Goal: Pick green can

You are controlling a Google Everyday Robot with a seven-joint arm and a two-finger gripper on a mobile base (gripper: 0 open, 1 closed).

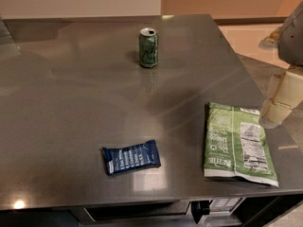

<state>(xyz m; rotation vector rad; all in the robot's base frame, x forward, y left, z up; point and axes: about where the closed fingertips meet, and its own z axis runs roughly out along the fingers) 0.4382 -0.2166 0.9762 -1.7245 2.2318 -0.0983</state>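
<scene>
Here the green can (148, 47) stands upright on the grey tabletop (71, 103), in the far half and a little left of the far right corner, with bare surface all around it. Its silver top faces up, showing the dark drinking hole, and pale markings run down its green side. The gripper (279, 103) hangs at the right edge of the view, well apart from the can; its pale, blocky end hovers above the tabletop just beyond the upper right corner of a chip bag (239, 144). How wide its grasp stands cannot be told from this angle, and nothing is seen in it. The chip bag lies flat near the front right edge of the tabletop, green and white, its printed panel turned upward and its long side running away from the front. Left of the bag, and apart from it, a dark blue snack bar wrapper (131, 157) lies flat near the front, slightly tilted, with white print across its face. The can is far from both the bag and the wrapper.
</scene>
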